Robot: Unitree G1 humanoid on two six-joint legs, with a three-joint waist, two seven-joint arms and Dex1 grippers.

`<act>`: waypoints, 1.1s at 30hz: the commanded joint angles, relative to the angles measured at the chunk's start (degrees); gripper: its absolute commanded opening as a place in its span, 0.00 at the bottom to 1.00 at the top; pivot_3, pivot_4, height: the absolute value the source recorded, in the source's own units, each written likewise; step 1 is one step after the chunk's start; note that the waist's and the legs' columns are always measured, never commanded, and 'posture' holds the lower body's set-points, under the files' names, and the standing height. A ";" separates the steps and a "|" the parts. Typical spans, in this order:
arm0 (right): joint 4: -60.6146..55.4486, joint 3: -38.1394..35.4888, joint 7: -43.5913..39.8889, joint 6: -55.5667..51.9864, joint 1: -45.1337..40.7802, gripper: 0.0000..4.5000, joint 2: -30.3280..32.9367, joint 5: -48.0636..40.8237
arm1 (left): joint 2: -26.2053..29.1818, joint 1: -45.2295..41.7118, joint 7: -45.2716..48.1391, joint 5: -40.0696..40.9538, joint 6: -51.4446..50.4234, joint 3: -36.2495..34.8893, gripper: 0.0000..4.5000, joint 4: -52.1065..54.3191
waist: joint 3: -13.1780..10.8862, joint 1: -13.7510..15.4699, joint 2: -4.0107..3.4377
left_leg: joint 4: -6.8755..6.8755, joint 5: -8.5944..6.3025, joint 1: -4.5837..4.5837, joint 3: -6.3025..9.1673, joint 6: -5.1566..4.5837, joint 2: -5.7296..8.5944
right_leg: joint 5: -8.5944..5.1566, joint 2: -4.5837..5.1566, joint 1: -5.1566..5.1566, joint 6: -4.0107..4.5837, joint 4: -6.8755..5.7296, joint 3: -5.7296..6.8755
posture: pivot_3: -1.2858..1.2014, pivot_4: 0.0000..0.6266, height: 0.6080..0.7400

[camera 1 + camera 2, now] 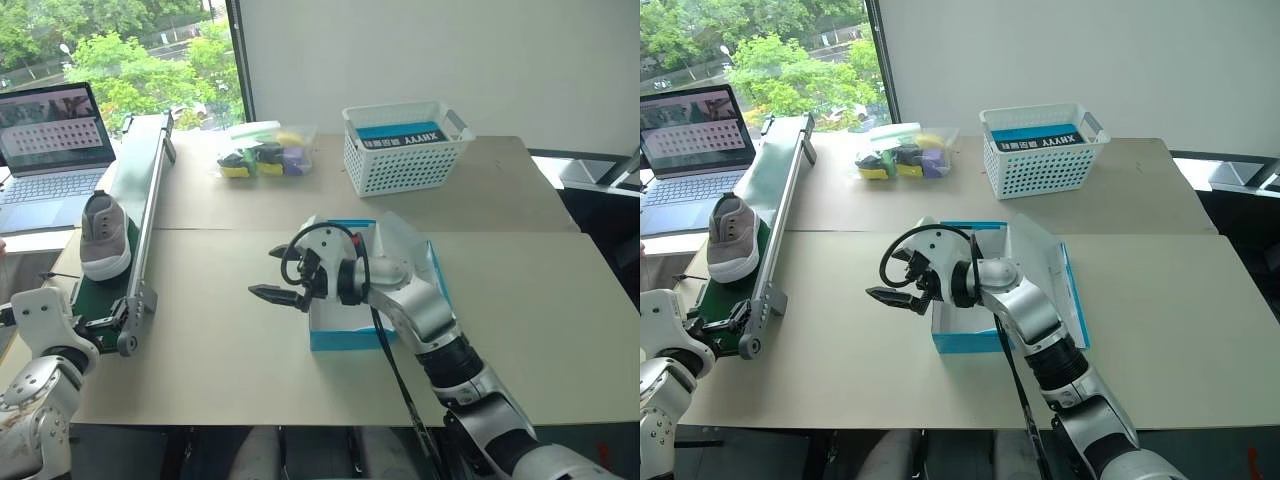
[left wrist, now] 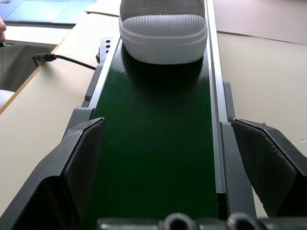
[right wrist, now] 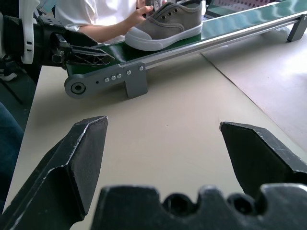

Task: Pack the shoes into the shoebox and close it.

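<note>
Left gripper open at conveyor end | shoe soft, light, sole rubbery: pinch its heel collar or sides | right gripper open beside shoebox

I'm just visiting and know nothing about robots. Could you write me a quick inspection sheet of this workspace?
Surface: beige tabletop, bare near the front edge.
Job's things: one grey-taupe sneaker sits on the green conveyor belt; the cyan-blue cardboard shoebox lies open at the centre.
Clutter: white plastic lattice basket; clear bag of coloured items.
Grippers: left gripper open at the belt's end; right gripper open, empty, beside the shoebox.
Cables: black cable beside the belt.
Surroundings: open laptop, window with trees, a person's hand near the sneaker.
</note>
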State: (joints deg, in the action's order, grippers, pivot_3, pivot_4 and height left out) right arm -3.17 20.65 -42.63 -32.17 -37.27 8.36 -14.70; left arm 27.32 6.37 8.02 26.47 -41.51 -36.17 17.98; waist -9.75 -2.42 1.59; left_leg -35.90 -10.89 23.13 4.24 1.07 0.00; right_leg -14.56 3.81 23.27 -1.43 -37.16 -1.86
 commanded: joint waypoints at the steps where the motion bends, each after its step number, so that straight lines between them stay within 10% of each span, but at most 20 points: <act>1: -1.24 -1.90 0.22 0.68 -0.95 0.99 -0.48 -0.87 | 0.72 -0.81 -0.68 -1.01 1.46 -1.47 1.00 -0.14 | 0.00 0.00 0.00 | 0.00 0.00 0.00 0.00 0.00 0.00 | 0.00 0.00 0.00 0.00 0.00 0.00 | 0.52 0.24 0.98; 13: -1.55 -2.64 0.71 0.17 -0.61 0.99 -0.86 -0.96 | -0.63 -3.97 -1.58 -2.11 2.46 -0.21 1.00 -2.35 | 0.00 0.01 0.01 | 0.00 0.00 0.00 0.00 0.00 0.01 | 0.00 0.01 0.00 0.00 -0.01 0.00 | 0.52 0.24 0.98; 21: -1.88 -2.64 0.93 0.14 -0.55 1.00 -0.73 -0.82 | -1.99 -4.26 -1.50 -2.27 3.96 0.85 0.62 -2.04 | 0.01 0.41 0.01 | 0.00 0.01 -0.07 0.02 0.02 0.03 | 0.01 0.03 -0.04 0.01 -0.05 0.01 | 0.52 0.24 0.98; 33: -0.25 -3.28 2.55 0.90 -1.42 1.00 -1.50 -0.40 | -5.47 -8.58 -5.03 -1.99 15.11 -2.03 0.55 2.72 | 0.01 0.57 0.32 | -0.01 0.02 -0.05 0.02 0.03 0.02 | 0.01 0.02 -0.05 0.01 -0.02 0.02 | 0.52 0.24 0.98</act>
State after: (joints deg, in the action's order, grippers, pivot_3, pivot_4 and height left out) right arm -2.70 19.21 -40.73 -32.26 -37.31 7.38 -14.69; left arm 21.47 -0.71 3.88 24.42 -30.47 -36.05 16.10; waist -9.74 -1.84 1.91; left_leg -35.91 -10.88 23.13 4.26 1.10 0.01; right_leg -14.54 3.83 23.25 -1.41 -37.18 -1.84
